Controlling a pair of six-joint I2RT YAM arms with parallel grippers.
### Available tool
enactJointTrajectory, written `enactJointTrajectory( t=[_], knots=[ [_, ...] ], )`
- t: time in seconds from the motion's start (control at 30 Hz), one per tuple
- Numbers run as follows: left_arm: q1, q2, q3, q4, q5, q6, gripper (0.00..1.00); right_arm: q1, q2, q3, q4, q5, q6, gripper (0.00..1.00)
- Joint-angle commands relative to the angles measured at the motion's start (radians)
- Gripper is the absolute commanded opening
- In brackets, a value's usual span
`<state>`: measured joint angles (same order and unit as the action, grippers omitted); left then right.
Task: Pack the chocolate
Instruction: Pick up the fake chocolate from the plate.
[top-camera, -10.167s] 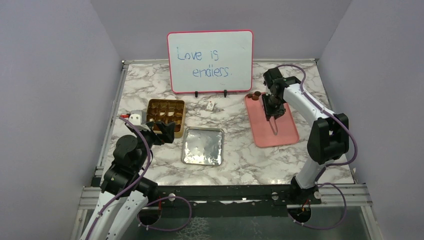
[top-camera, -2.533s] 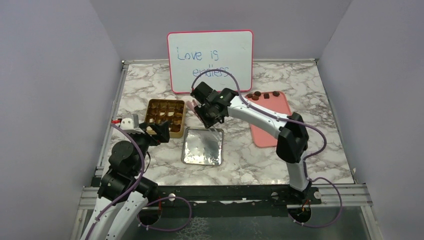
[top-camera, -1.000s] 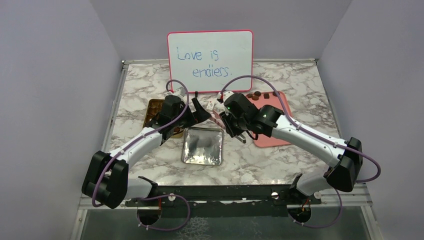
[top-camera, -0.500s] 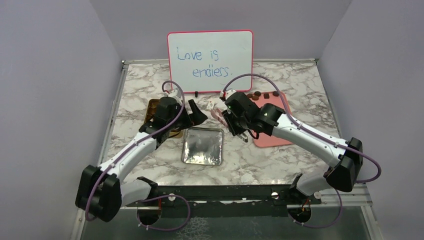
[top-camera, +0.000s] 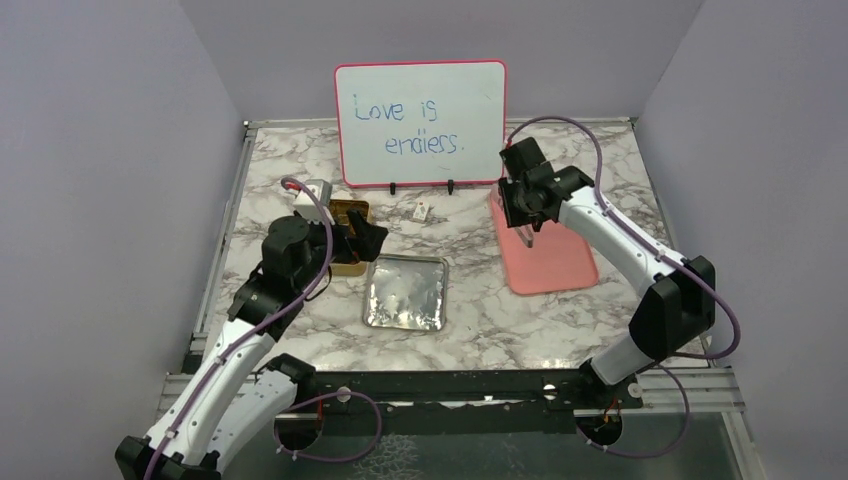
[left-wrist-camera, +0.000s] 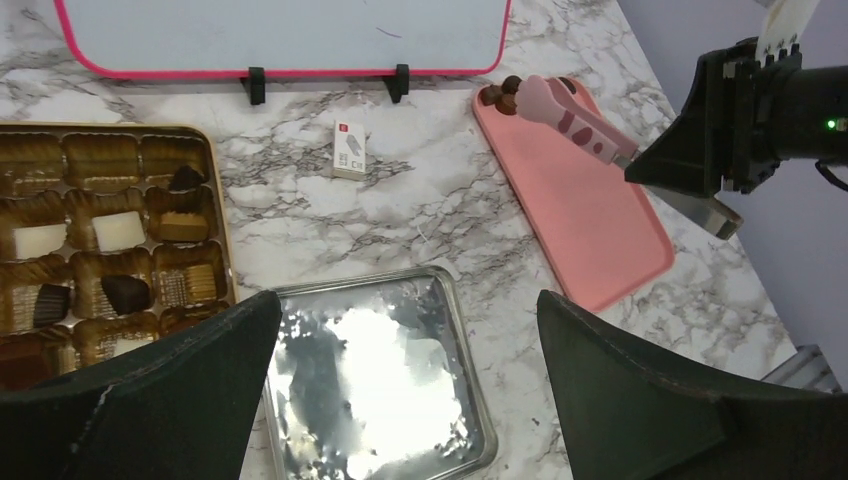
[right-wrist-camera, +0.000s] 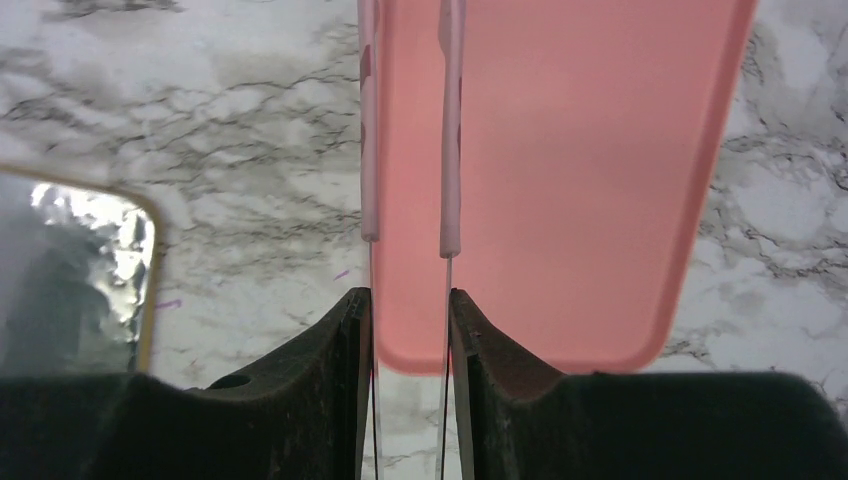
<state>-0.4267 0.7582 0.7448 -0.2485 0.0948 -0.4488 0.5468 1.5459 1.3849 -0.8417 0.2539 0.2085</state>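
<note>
Several small pieces of chocolate (left-wrist-camera: 118, 230), dark, brown and white, sit in the cups of the gold tin (left-wrist-camera: 220, 240); in the top view the left arm hides most of the tin (top-camera: 350, 211). A few dark pieces (left-wrist-camera: 503, 92) lie at the far end of the pink tray (left-wrist-camera: 600, 220). My right gripper (right-wrist-camera: 410, 300) is shut on pink-tipped metal tongs (left-wrist-camera: 565, 115), whose tips are still in the air above the tray's far end. Whether the tips hold one does not show. My left gripper (left-wrist-camera: 408, 305) stands wide open and holds nothing, above the near edge of the tin and the silver lid (left-wrist-camera: 370, 390).
A whiteboard (top-camera: 420, 122) stands at the back of the marble table. A small white tag card (top-camera: 421, 212) lies in front of it. The silver lid (top-camera: 405, 292) lies between the tin and the pink tray (top-camera: 548, 258). Walls close in on three sides.
Both arms have drawn apart from the table's middle. The left arm pulled back left over the tin. The right arm swung the tongs back to the tray's far end.
</note>
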Motion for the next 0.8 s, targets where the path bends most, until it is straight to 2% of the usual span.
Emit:
enactJointTrajectory(
  t=[0.0, 0.3, 0.77],
  knots=[
    [0.003, -0.081, -0.074, -0.039, -0.085, 0.069, 0.99, -0.108, 0.056, 0.047, -0.022, 0.023, -0.034, 0.36],
    [0.003, -0.083, -0.102, -0.056, -0.072, 0.110, 0.99, -0.263, 0.146, 0.110, 0.009, -0.019, -0.087, 0.37],
    [0.003, -0.094, -0.106, -0.062, -0.064, 0.113, 0.99, -0.320, 0.222, 0.128, 0.064, -0.086, -0.140, 0.38]
  ],
)
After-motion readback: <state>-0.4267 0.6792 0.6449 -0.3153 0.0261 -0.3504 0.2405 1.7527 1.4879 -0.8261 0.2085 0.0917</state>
